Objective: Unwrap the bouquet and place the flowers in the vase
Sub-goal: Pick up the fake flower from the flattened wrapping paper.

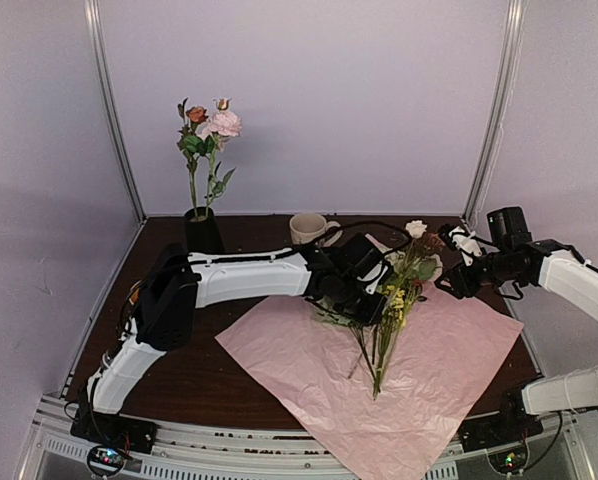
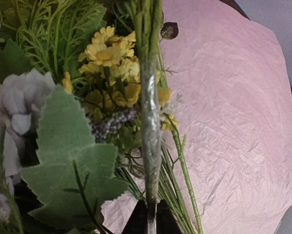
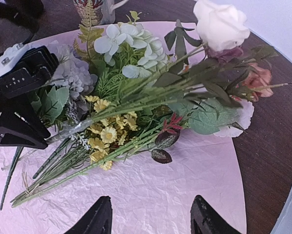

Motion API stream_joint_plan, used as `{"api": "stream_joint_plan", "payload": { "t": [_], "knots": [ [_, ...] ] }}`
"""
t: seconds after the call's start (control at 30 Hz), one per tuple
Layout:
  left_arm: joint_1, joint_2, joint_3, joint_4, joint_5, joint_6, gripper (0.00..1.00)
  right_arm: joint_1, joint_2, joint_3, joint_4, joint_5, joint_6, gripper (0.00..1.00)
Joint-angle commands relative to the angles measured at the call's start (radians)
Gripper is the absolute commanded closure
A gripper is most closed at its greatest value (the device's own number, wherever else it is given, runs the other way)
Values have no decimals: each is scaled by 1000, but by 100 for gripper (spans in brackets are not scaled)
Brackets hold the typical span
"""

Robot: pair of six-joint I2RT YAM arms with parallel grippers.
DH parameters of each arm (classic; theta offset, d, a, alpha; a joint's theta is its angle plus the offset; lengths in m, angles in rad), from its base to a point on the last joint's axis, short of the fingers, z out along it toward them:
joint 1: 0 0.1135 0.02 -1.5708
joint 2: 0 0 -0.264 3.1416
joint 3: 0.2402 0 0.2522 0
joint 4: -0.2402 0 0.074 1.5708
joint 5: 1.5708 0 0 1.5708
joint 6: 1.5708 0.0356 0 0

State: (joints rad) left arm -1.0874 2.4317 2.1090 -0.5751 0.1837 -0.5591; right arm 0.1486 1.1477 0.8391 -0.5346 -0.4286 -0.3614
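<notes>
- Unwrapping looks done: the pink paper [image 1: 429, 380] lies opened out flat, and no part of it is folded round the flowers
- The vase [image 1: 203, 232] stands off the paper's far left corner, well apart from it, upright, with a few blooms [image 1: 211, 125] in it: a pink rose, an orange-red one and a bud on leafy stems
- Most of the flowers [image 3: 136, 107] lie in a loose heap on the middle of the paper, with heads toward its far edge and stems toward its near edge; among them are a white rose, pale hydrangea, yellow daisies and ferny greens
- Judging by the heap against the few in the vase, the task is perhaps a third done, with many more trips to the vase needed
- The left gripper [image 2: 150, 222] is down in the heap at the paper's middle, its fingers pressed together on a clear-wrapped bundle of stems that runs straight up between them
- The right gripper [image 3: 153, 217] hangs over the paper's right side, jaws well apart with only bare paper between them
- A cream mug [image 1: 307, 228] sits just past the paper's far edge and plays no part
- The step in hand appears to be handling that bundle of stems
</notes>
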Motion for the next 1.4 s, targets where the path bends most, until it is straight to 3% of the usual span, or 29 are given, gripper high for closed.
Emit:
{"api": "stream_joint_plan", "payload": {
  "t": [0.0,0.73,0.97,1.27,1.37],
  "knots": [
    [6,0,1,17,14,-22,81,-6,-4,24,-5,-12,-6,45],
    [6,58,8,-18,63,-6,73,-7,5,26,-7,-18,-5,45],
    [10,92,86,-21,79,-13,85,-6,-2,24,-10,-19,-4,45],
    [14,-210,-93,87,57,-41,100,-7,-87,19,-13,-52,-2,45],
    [24,-300,-187,253,114,-56,100,-7,-139,76,-62,-154,36,45]
  ]
}}
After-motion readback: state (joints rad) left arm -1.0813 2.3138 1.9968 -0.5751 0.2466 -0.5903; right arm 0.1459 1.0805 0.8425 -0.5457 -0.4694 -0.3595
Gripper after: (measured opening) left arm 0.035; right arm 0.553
